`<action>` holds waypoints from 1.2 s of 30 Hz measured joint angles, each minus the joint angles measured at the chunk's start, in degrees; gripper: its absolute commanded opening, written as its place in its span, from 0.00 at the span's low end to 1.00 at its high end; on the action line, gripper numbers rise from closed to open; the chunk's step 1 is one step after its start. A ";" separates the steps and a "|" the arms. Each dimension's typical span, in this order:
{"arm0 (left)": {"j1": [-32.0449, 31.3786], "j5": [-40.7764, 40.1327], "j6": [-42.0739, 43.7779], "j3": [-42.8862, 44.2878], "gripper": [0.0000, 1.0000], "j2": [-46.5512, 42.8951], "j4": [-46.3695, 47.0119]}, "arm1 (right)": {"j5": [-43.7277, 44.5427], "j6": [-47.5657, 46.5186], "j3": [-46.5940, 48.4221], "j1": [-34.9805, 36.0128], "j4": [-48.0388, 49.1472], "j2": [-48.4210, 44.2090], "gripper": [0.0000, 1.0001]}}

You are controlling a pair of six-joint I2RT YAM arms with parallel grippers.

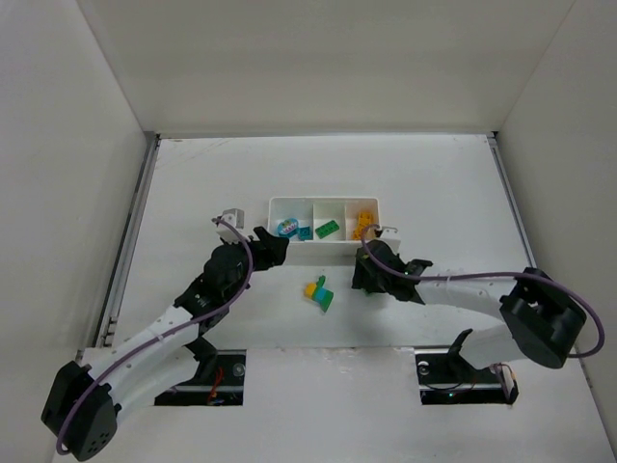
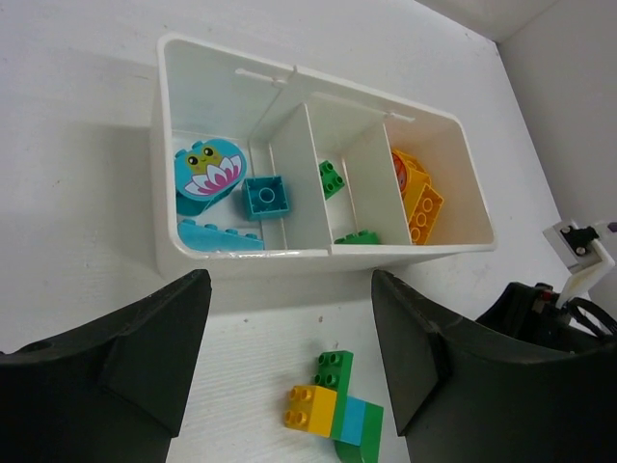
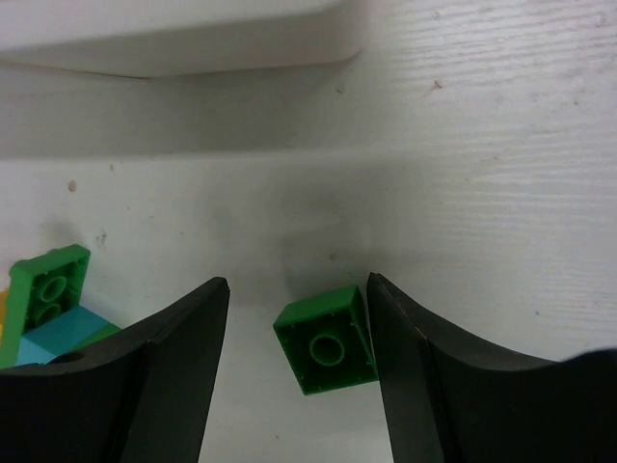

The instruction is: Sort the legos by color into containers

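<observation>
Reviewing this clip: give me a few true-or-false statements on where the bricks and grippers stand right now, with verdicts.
1. The middle compartment of the tray holds green bricks. True.
2. The left gripper grips a teal brick. False: its jaws are open and empty, facing the tray.
3. A small green brick lies on the table between the open fingers of the right gripper. True.
4. Every brick is already in the tray. False: a cluster of yellow, green and teal bricks lies on the table in front of it.
</observation>
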 measured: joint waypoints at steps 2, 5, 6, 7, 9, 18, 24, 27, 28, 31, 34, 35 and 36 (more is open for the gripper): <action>0.00 0.31 -0.04 -0.83 0.65 -0.33 0.48 | 1.07 0.48 1.64 1.25 -0.22 2.10 0.58; 0.00 0.83 -0.11 -1.90 0.65 -0.96 0.85 | 3.21 1.31 3.56 2.86 -1.66 4.31 0.55; 0.00 0.92 -0.15 -2.27 0.65 -1.27 1.03 | 3.87 1.57 4.17 3.34 -2.47 4.90 0.60; 0.00 1.05 -0.26 -2.60 0.65 -1.57 1.11 | 4.39 1.95 4.92 3.76 -3.08 5.46 0.69; 0.00 1.18 -0.35 -2.91 0.65 -2.08 1.20 | 5.16 2.43 6.25 4.52 -4.46 6.25 0.74; -0.07 2.01 -0.68 -3.15 0.65 -3.82 1.31 | 6.67 4.94 6.16 9.16 -10.58 4.96 0.65; -0.04 2.51 -0.96 -3.15 0.65 -3.82 1.31 | 8.11 5.33 6.19 9.51 -11.26 5.22 0.68; -0.04 2.58 -0.98 -3.17 0.65 -3.82 1.31 | 9.86 5.05 6.62 9.51 -11.34 6.03 0.67; -0.04 2.58 -0.98 -3.19 0.65 -3.85 1.31 | 10.32 4.85 6.73 9.51 -11.34 6.25 0.62; -0.04 2.69 -1.01 -3.26 0.65 -4.00 1.31 | 11.23 4.24 6.73 9.51 -11.76 6.43 0.46; -0.02 2.71 -1.05 -3.26 0.65 -4.07 1.31 | 11.89 3.96 6.73 9.51 -11.98 6.34 0.29; -0.02 2.71 -1.07 -3.26 0.65 -4.07 1.31 | 12.13 4.13 6.73 9.64 -11.98 6.05 0.28; -0.02 2.71 -1.07 -3.26 0.65 -4.07 1.31 | 12.52 3.98 6.73 9.81 -12.20 5.55 0.28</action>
